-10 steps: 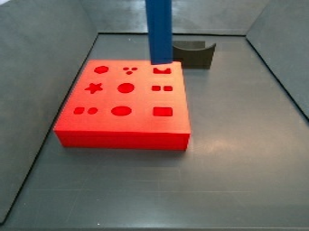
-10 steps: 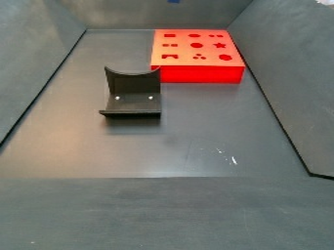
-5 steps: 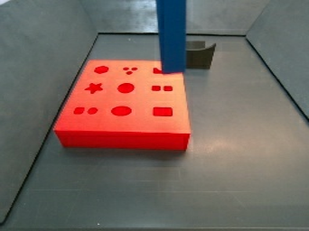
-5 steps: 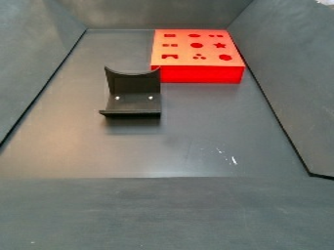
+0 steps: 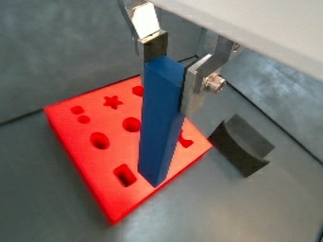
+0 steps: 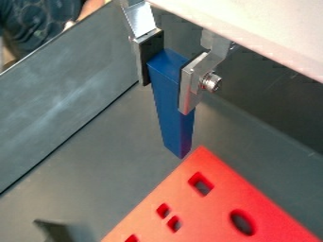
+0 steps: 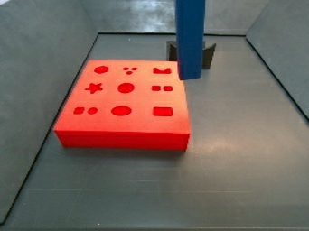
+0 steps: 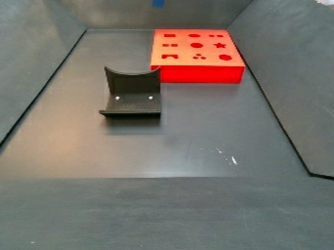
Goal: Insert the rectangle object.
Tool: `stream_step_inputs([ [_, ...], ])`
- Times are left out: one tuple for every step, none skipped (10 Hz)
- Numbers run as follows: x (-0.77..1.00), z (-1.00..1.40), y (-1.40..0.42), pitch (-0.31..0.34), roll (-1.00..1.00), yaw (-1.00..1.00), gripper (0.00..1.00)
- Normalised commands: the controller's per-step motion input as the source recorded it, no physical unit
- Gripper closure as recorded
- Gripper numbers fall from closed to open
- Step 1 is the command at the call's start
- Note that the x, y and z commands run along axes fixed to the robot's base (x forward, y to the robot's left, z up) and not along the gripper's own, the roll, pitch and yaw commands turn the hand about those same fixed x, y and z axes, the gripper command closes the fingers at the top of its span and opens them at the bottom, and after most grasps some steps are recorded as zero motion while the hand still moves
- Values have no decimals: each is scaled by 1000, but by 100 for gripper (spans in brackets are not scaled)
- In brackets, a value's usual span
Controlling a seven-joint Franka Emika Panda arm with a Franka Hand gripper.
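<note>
The rectangle object [image 5: 161, 118], a plain bright blue bar with smooth, square-edged faces, hangs upright in the gripper [image 5: 175, 59], whose silver plate fingers [image 6: 192, 80] are clamped on its upper end. In a side view its lower end [image 7: 191, 54] sits above the floor, near the far right corner of the red block [image 7: 125, 102]. Judged step: transport, bar carried, not yet over a hole. The next move calls for lining the bar's end over the matching rectangular hole [image 7: 163, 112], then lowering straight. The block is flat and matte, cut with star, round and square holes. The dark grey holder [image 8: 131, 94], with its curved notch, stands apart below the gripper's side.
</note>
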Motion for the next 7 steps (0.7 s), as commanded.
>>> stream_step_inputs([
  [0, -311, 69, 0, 179, 0, 100],
  [34, -74, -43, 0, 0, 0, 100],
  [-106, -517, -46, -51, 0, 0, 100],
  [-166, -634, -69, -19, 0, 17, 100],
  [-177, -549, -40, -41, 0, 20, 100],
  [-183, -429, -6, -51, 19, 6, 100],
  [-177, -363, -9, -54, 14, 0, 100],
])
